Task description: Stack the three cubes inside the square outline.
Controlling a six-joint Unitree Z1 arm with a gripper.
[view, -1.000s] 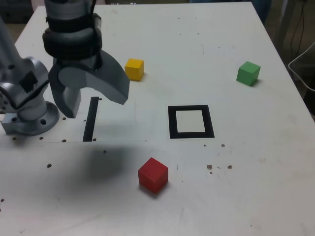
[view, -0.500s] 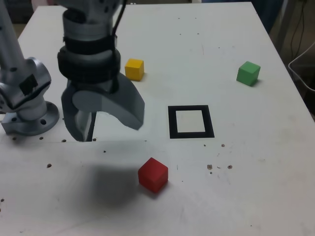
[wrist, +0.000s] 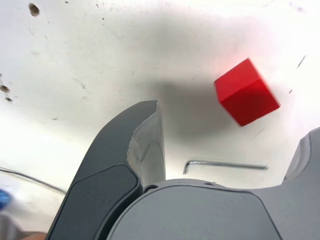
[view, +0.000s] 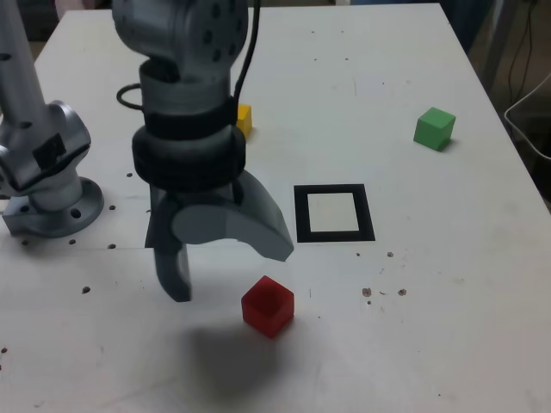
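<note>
The red cube (view: 268, 305) lies near the front of the white table, and in the wrist view the red cube (wrist: 246, 91) shows just ahead of the fingers. My gripper (view: 231, 275) hangs open directly to the exterior view's left of it, nothing between its jaws; in the wrist view the gripper (wrist: 231, 125) has one dark finger (wrist: 135, 145) showing in full. The square outline (view: 301, 212), its white centre bare, sits behind the red cube. Part of the yellow cube (view: 245, 116) peeks out behind the arm. The green cube (view: 434, 128) stands far off at the exterior view's right.
The arm's grey base (view: 43, 181) stands at the exterior view's left edge. A small L-shaped hex key (wrist: 225, 164) lies on the table under the gripper in the wrist view. Cables (view: 534, 112) hang past the table's right edge.
The gripper has travelled from beside the black strip toward the table's front and the exterior view's right, coming down next to the red cube. The arm now covers part of the yellow cube.
</note>
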